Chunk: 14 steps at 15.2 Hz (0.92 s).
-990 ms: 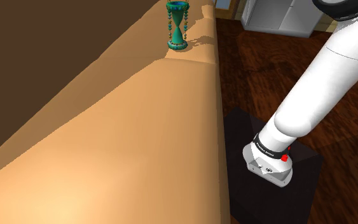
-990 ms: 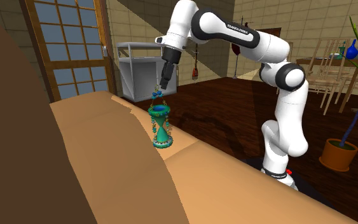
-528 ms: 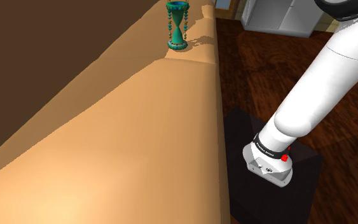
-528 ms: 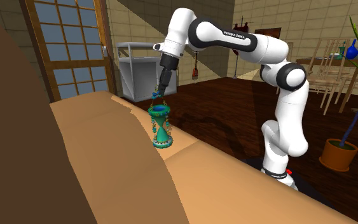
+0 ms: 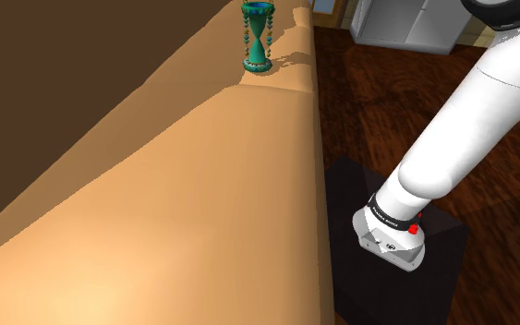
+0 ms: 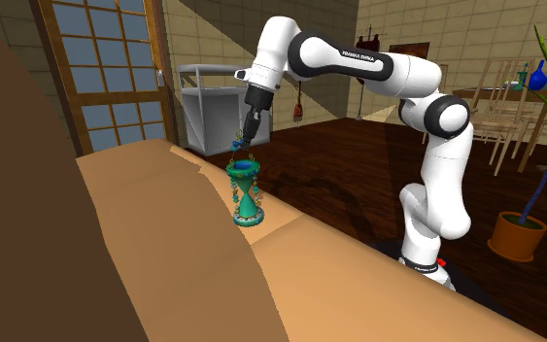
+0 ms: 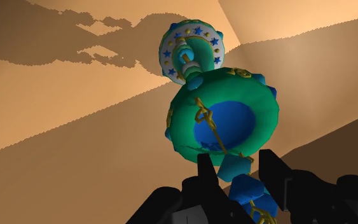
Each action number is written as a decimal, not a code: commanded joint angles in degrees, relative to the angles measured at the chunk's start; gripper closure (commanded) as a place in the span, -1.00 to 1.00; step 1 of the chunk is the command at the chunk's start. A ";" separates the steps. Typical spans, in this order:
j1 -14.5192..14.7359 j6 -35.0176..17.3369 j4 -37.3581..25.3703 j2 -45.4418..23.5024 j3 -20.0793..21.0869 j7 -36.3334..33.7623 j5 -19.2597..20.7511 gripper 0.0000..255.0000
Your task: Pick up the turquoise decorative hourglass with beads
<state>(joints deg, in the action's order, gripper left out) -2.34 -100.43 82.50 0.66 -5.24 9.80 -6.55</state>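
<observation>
The turquoise hourglass (image 6: 248,194) stands upright on a tan sofa-like surface (image 6: 300,262), near its far end in the shoulder view (image 5: 260,37). It has a blue bowl on top, a gold chain and blue beads. My black gripper (image 6: 243,142) hangs straight above its top. In the wrist view the gripper (image 7: 238,167) is shut on the blue bead strand (image 7: 242,181) that rises from the hourglass's top rim (image 7: 225,114). The base still rests on the surface.
The tan surface (image 5: 202,185) drops off to dark wood floor (image 5: 378,83) on the shoulder view's right. My black stand (image 5: 341,212) sits beside it. A grey cabinet (image 6: 208,102), a paned door (image 6: 106,68) and a potted plant (image 6: 520,233) stand around.
The gripper has come down a little onto the hourglass's top and its fingers have shut on the beads. The hourglass has not moved.
</observation>
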 commanded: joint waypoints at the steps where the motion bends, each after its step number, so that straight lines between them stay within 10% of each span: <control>1: 0.00 0.02 0.02 -0.03 0.00 0.00 0.00 1.00; 14: -0.38 9.96 -15.31 -5.44 -0.28 -0.69 -0.59 1.00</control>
<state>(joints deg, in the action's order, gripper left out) -2.59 -91.63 69.11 -4.07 -5.44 9.09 -7.01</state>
